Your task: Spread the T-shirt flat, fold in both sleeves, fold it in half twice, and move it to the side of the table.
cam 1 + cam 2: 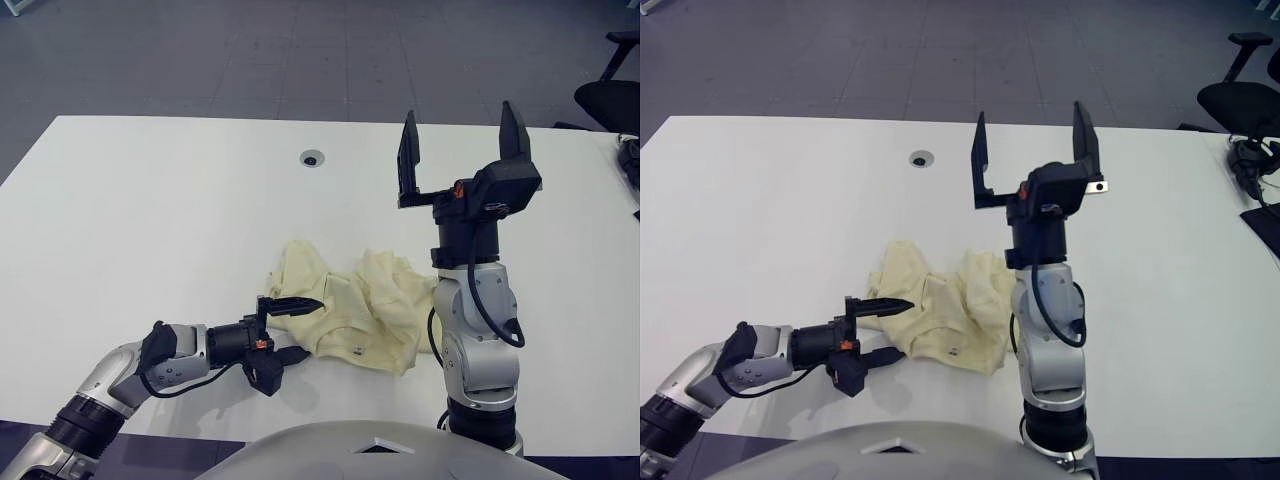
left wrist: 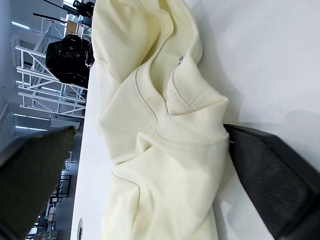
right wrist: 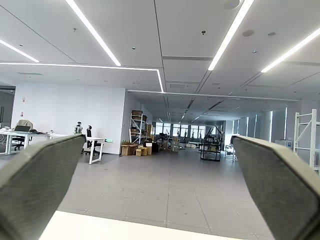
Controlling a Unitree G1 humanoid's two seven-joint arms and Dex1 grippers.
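Note:
A pale yellow T-shirt [image 1: 355, 305] lies crumpled in a heap near the front middle of the white table [image 1: 150, 200]. My left gripper [image 1: 312, 327] lies low on the table at the shirt's left edge. It is open, one finger above the cloth's edge and one on the tabletop below it. The left wrist view looks along the bunched fabric [image 2: 160, 140], its hem between the two dark fingers [image 2: 270, 170]. My right gripper [image 1: 460, 115] points forward and somewhat up, open and holding nothing, on its arm standing at the shirt's right side.
A round cable hole [image 1: 313, 158] sits in the table behind the shirt. A black chair [image 1: 610, 100] stands off the far right corner, and dark cables [image 1: 1250, 160] lie at the right edge. Bare table stretches left and behind.

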